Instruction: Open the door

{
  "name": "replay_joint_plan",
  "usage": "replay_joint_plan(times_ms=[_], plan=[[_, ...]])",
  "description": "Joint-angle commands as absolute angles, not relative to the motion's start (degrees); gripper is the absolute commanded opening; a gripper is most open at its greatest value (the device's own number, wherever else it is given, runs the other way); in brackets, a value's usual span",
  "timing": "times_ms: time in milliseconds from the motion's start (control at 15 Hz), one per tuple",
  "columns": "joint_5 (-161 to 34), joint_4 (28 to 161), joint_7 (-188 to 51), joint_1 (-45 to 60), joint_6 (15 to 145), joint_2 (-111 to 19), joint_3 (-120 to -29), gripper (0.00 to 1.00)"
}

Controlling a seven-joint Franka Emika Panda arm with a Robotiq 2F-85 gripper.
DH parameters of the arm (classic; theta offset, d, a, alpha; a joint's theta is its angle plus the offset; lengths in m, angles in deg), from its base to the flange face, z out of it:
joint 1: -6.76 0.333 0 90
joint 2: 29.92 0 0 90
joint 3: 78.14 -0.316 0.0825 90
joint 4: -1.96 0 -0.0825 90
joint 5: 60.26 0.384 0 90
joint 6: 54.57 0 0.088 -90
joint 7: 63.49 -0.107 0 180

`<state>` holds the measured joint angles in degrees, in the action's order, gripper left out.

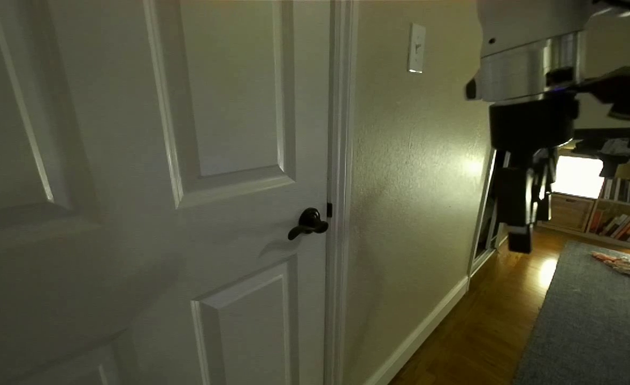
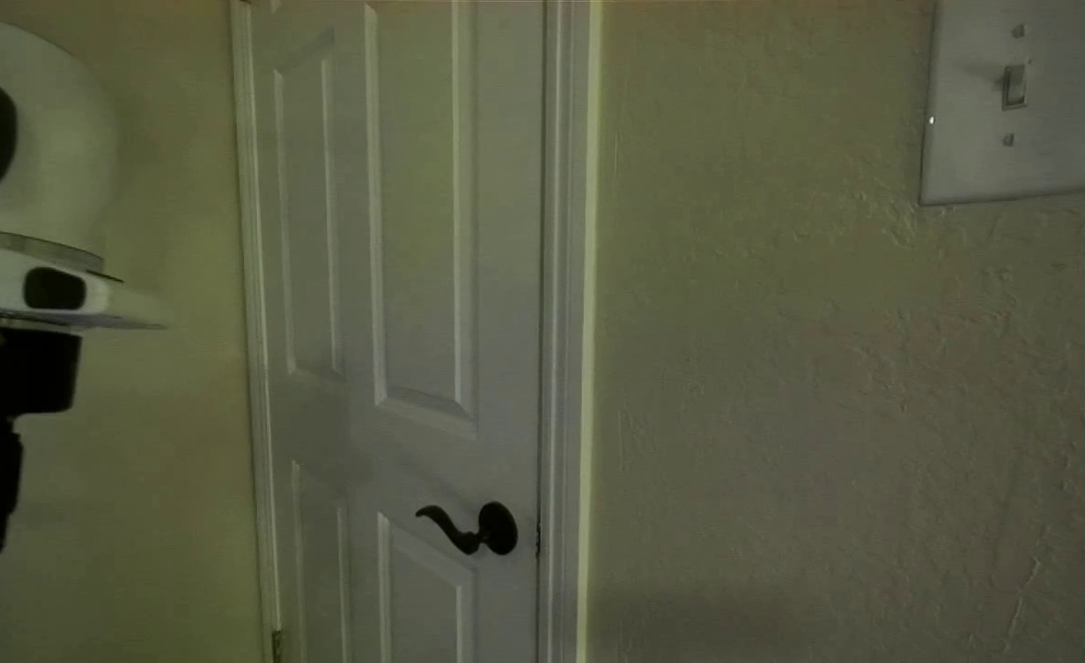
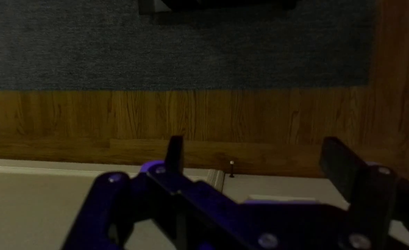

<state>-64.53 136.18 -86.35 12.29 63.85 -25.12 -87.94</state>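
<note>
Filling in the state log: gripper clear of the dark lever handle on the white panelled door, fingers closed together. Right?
Not the fingers: the wrist view shows the gripper open, its fingers well apart. The rest holds: it is clear of the dark lever handle on the white panelled door in both exterior views.

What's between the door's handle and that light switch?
Between the handle on the door and the switch: a strip of door, the frame, then wall, in both exterior views.
</note>
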Motion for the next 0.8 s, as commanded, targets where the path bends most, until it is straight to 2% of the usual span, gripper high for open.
replay_joint_plan(times_ms=[0,400,733], plan=[[-65.7,130.0,-95.3,11.2,70.2,-33.8,-86.1,1.00],[-67.0,119.3,-106.8,13.2,80.6,-44.9,-81.3,1.00],[-68.4,108.9,-113.8,15.6,83.2,-52.7,-77.4,1.00]])
